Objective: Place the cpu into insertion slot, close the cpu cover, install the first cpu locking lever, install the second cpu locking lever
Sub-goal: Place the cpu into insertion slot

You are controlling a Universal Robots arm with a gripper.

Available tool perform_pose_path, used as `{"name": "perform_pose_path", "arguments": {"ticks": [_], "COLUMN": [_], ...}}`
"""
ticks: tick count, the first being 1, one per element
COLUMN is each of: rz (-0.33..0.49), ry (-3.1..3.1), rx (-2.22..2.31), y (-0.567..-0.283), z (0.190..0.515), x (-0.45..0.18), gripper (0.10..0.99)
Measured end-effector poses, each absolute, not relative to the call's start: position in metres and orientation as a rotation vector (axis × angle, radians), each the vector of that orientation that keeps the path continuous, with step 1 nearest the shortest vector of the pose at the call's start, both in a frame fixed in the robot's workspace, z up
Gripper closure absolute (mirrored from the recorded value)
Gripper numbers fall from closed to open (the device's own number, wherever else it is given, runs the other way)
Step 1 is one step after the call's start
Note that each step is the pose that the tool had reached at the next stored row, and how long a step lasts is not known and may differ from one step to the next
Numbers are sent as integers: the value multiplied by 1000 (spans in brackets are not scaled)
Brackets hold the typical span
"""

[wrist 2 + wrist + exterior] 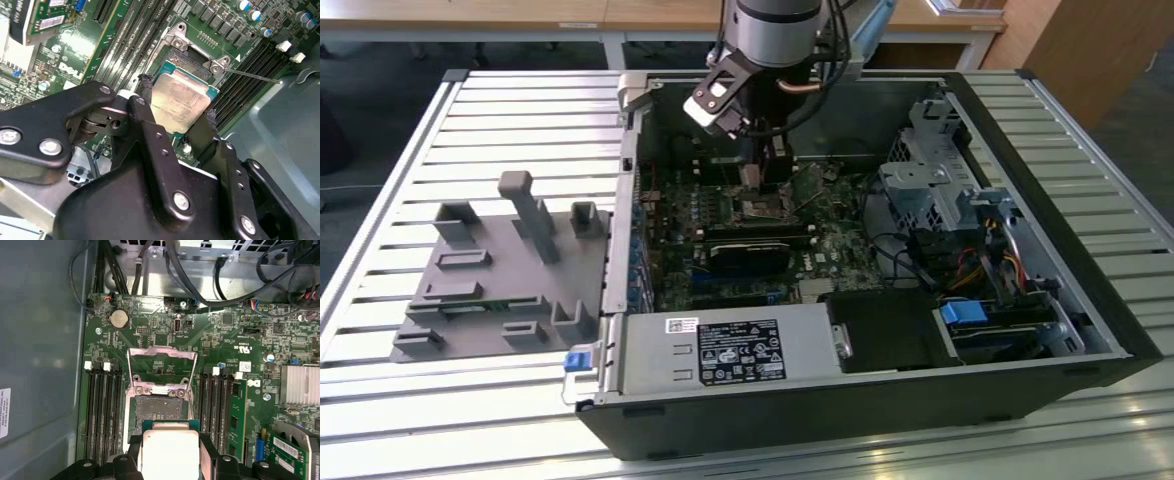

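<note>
My gripper [179,100] is shut on the cpu [182,105], a flat square chip with a dull silver face and green edge, gripped at two opposite sides by the black fingers [145,100]. In the first wrist view the cpu [169,452] hangs just above and beside the insertion slot [157,410], a dark square socket on the green motherboard [235,335]. The cpu cover [161,351], a thin silver frame, stands swung open behind the slot. A thin silver lever rod [250,75] sticks out beside the insertion slot [192,62]. In the exterior view the gripper [761,178] hovers over the slot [758,208] inside the open computer case.
Black memory slots [102,410] flank the socket on both sides. Cables [175,270] run along the case wall beyond the board. A power supply [727,350] and a drive cage [941,190] fill the case. A grey fixture plate [500,270] lies on the slatted table at the exterior view's left.
</note>
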State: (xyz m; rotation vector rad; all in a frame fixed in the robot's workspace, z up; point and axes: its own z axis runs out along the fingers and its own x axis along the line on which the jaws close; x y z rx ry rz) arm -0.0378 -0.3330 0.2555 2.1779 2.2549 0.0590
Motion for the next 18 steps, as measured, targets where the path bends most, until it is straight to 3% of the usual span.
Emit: {"name": "perform_pose_path", "arguments": {"ticks": [18], "rz": [61], "ry": [2254], "rx": [2181], "y": [-330], "z": [252], "x": [-38], "gripper": [545]}}
